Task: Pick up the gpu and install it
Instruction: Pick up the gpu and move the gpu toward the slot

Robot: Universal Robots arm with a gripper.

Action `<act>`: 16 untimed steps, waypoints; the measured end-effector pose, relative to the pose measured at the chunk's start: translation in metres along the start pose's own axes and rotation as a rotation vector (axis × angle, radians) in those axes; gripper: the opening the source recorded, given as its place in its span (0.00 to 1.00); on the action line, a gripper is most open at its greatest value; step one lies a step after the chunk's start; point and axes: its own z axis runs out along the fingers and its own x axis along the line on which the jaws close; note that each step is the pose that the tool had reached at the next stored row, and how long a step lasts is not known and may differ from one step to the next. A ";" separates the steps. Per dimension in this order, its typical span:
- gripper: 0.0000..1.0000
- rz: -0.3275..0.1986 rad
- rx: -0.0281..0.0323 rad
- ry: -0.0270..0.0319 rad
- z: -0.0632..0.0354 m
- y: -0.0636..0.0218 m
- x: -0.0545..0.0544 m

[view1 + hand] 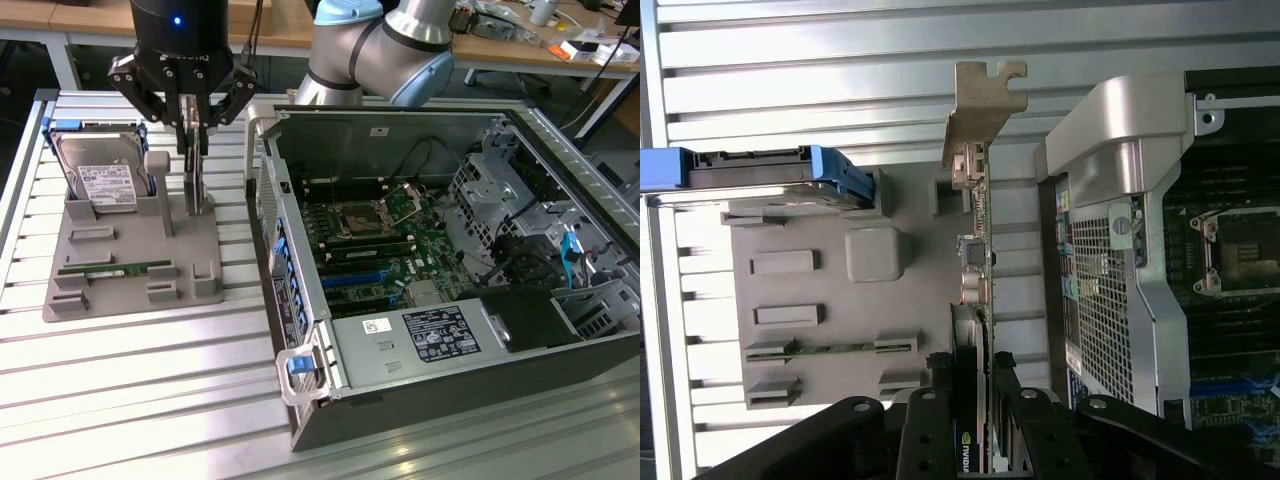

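- The gpu [976, 260], a thin dark card with a shiny metal end, stands on its edge in a flat grey plastic tray [120, 285].
- The black gripper [194, 140] pinches the card between two fingers.
- The tray lies on a ribbed silver table [120, 370] beside an open metal computer box [400, 400].
- Wooden desks [80, 20] stand behind.

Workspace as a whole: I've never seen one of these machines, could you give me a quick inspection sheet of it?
Surface: ribbed metal table.
Job's things: graphics card upright in the grey holder; open computer case beside it.
Clutter: hard drive and memory stick in the same holder.
Hand: shut on the graphics card's upper edge.
Cables: dark wires inside the case.
Surroundings: wooden benches with small parts beyond the table.
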 end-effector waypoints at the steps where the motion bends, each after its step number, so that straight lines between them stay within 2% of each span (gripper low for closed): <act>1: 0.27 0.000 0.0000 0.0000 -0.0006 0.0000 0.000; 16: 0.27 0.000 -0.0010 0.0000 -0.0123 0.0006 0.000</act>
